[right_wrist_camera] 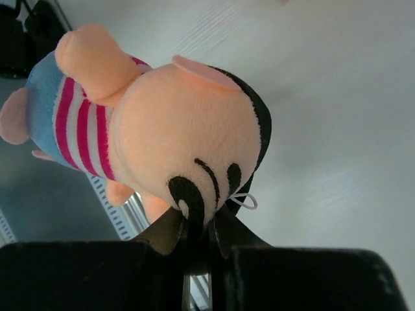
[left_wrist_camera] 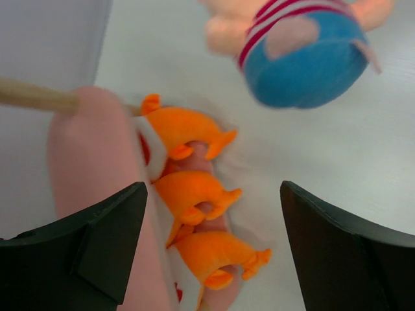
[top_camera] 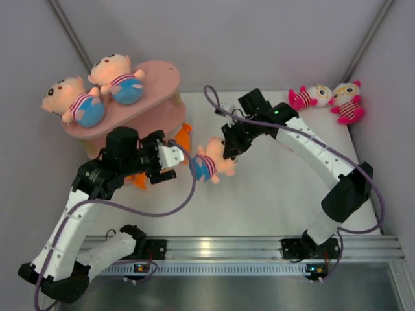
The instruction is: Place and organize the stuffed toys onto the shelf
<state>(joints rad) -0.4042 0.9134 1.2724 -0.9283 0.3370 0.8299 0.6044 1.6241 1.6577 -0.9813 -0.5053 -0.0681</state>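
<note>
**Right arm holding a boy doll over the table, next to the pink shelf**

The right gripper (top_camera: 228, 150) is pinching a small plush boy doll (top_camera: 211, 165) by its face, near the eyes. The doll has a peach head, a red-and-white striped shirt and blue pants. The jaws are closing almost completely on the plush. The doll is hanging sideways over the middle of the white table (top_camera: 259, 201), with its blue pants pointing toward the left arm.

The left gripper (top_camera: 166, 163) is moving just beside the doll's pants. Its jaws are standing wide apart and gripping nothing. In its wrist view, three orange plush animals (left_wrist_camera: 188, 129) are lying in a row against a pink board, and the held doll's blue bottom is showing above them.

The pink shelf (top_camera: 159, 78), a stand of long oval boards with rounded ends, is standing at the far left of the table. Two more boy dolls, one (top_camera: 71, 100) beside the other (top_camera: 117, 78), are lying on its top board with their heads pointing left.

Two white plush dolls with pink ears, yellow glasses and striped bodies, one (top_camera: 308, 97) touching the other (top_camera: 347, 100), are lying in the far right corner of the table, well apart from the shelf.
</note>
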